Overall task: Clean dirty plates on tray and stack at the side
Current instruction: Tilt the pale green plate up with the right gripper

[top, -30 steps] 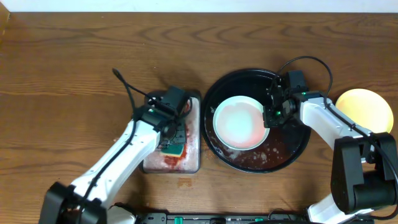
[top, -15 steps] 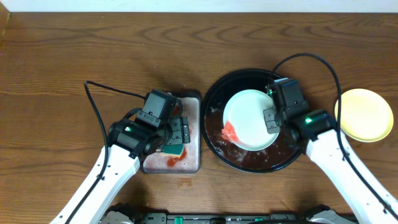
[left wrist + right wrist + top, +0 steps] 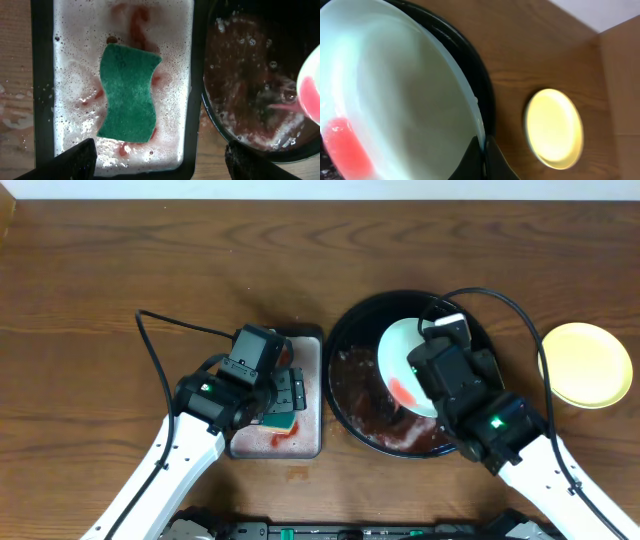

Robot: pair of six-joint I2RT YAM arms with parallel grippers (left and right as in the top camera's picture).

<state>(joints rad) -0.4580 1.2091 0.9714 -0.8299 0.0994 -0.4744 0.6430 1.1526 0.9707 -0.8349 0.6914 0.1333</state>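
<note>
My right gripper (image 3: 484,148) is shut on the rim of a pale mint-white plate (image 3: 395,95) and holds it tilted above the black tray (image 3: 337,345). The plate (image 3: 398,355) has a red sauce smear (image 3: 404,391) on its low side. The tray floor is wet with reddish foamy water. A yellow plate (image 3: 585,365) lies flat on the wood tabletop to the right of the tray and also shows in the right wrist view (image 3: 554,129). No other plate is in view. My left gripper (image 3: 160,162) is open and empty above the silver pan (image 3: 197,75).
A teal sponge (image 3: 129,92) lies in the foamy, red-stained water of the silver pan (image 3: 312,395), just left of the tray. The tray's edge (image 3: 210,115) nearly touches the pan. Bare wood tabletop (image 3: 120,280) surrounds them.
My right gripper has lifted the mint-white plate off the tray floor, tilted it on edge and shifted it right. The left gripper stays over the pan.
</note>
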